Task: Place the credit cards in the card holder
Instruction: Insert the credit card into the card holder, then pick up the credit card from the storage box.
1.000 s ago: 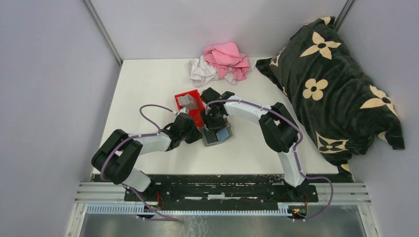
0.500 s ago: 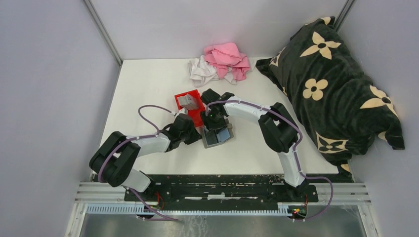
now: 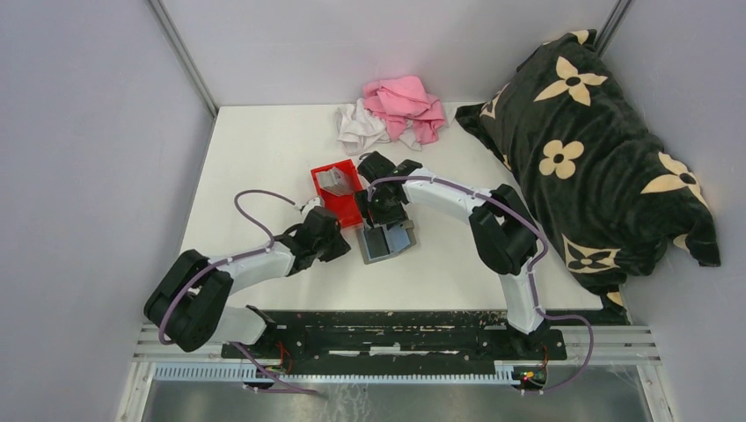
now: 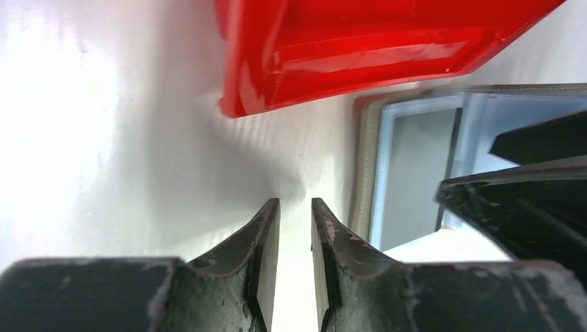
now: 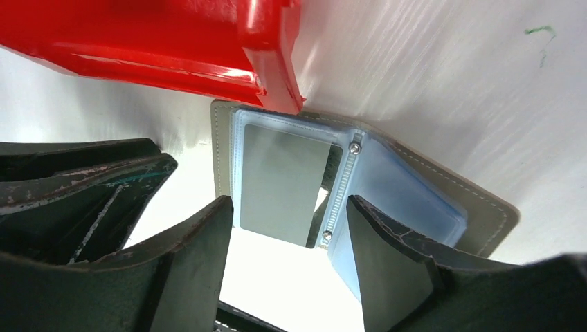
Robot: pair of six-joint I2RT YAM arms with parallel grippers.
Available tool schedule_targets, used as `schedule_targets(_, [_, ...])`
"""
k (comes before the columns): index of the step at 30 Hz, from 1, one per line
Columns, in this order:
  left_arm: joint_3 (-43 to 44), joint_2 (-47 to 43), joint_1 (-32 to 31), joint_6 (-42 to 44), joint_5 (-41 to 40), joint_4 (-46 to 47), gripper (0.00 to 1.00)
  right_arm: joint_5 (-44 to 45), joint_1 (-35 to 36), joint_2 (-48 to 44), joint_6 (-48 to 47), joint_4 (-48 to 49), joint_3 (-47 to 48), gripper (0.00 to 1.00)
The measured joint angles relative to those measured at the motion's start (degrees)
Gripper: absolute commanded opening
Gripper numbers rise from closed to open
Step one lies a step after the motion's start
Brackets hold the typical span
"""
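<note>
The card holder point(image 3: 388, 241) lies open on the table, just right of the red bin point(image 3: 338, 195). In the right wrist view a grey card point(image 5: 284, 183) sits in its left clear sleeve, and the right sleeves point(image 5: 405, 187) show bluish. More grey credit cards point(image 3: 332, 180) stand in the red bin. My right gripper point(image 5: 289, 200) is open and empty, hovering over the holder's spine; it also shows in the top view point(image 3: 384, 217). My left gripper point(image 4: 294, 204) is empty, its jaws only a narrow gap apart, low over the table left of the holder point(image 4: 408, 173).
The red bin's corner point(image 4: 360, 48) is just ahead of my left gripper and touches the holder's far corner. Pink and white cloths point(image 3: 393, 112) lie at the back. A black flowered pillow point(image 3: 598, 149) fills the right side.
My left arm has pulled back toward the near left, away from the card holder's edge. My right gripper has shifted slightly back over the holder. The holder stays open.
</note>
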Motion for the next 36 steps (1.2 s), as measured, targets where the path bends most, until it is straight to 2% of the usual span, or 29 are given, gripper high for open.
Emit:
schedule_targets(3, [-0.02,-2.27,-0.02,0.22,-2.10,-4.07,0.36,1.27,0.13,-0.81,-1.84,0.07,0.72,0.68])
schedule_targets(5, [0.00,-4.55,-0.02,0.90,-3.74,-7.39,0.42,3.26,0.55,-1.99,-4.00,0.09,1.42,0.68])
schedule_targets(7, [0.11,-7.98,-0.02,1.97,-5.75,-10.56,0.49,5.75,1.18,-3.48,-6.27,0.15,2.54,0.62])
schedule_targets(8, [0.39,-10.14,-0.02,2.60,-6.99,-12.13,0.52,7.43,1.66,-4.44,-7.72,0.35,3.41,0.56])
schedule_targets(10, [1.60,-14.51,0.00,3.67,-9.29,-14.47,0.61,10.40,2.29,-6.38,-10.23,1.97,4.87,0.29])
schedule_targets(11, [2.40,-16.92,0.00,4.22,-10.73,-15.04,0.62,11.69,2.58,-7.43,-11.41,3.32,5.14,0.23])
schedule_targets(12, [2.97,-18.69,0.00,4.52,-11.80,-15.28,0.64,13.00,2.80,-8.57,-12.13,5.22,5.11,0.22])
schedule_targets(13, [3.56,-20.76,0.00,4.76,-12.98,-15.41,0.69,14.08,2.93,-9.51,-12.72,7.13,5.03,0.31])
schedule_targets(14, [4.04,-22.40,0.00,4.87,-13.79,-15.52,0.74,14.97,2.97,-10.36,-13.00,9.49,4.94,0.46])
schedule_targets(16, [5.25,-24.68,0.00,4.92,-15.72,-16.02,0.88,15.21,2.67,-11.28,-13.18,13.16,5.20,0.93])
schedule_targets(17, [5.88,-25.11,0.07,4.90,-16.55,-16.39,0.96,14.67,2.34,-11.23,-13.31,13.99,6.08,1.00])
schedule_targets(18, [6.45,-25.16,0.17,4.90,-17.49,-16.74,1.00,13.40,1.86,-10.71,-13.51,14.75,7.21,1.00])
schedule_targets(21, [7.08,-24.98,1.36,4.55,-18.71,-17.46,0.99,7.87,0.09,-7.93,-14.16,16.70,11.87,0.99])
schedule_targets(23, [7.19,-25.09,4.98,4.07,-18.62,-18.36,0.93,4.70,-0.96,-5.20,-13.88,17.59,15.56,1.00])
schedule_targets(25, [7.17,-25.20,8.00,3.56,-18.34,-18.82,0.89,2.32,-1.66,-2.56,-13.77,18.21,18.56,0.96])
schedule_targets(30, [6.29,-25.46,15.98,1.42,-14.93,-19.04,0.84,0.59,-2.10,3.56,-14.29,17.33,25.09,0.90])
schedule_targets(33, [6.03,-25.31,17.59,0.96,-14.03,-20.33,0.84,0.87,-1.95,5.68,-14.51,16.96,27.15,0.90])
schedule_targets(36, [6.03,-25.09,18.53,0.46,-13.99,-21.07,0.89,1.49,-1.86,8.48,-14.86,14.23,31.74,0.91])
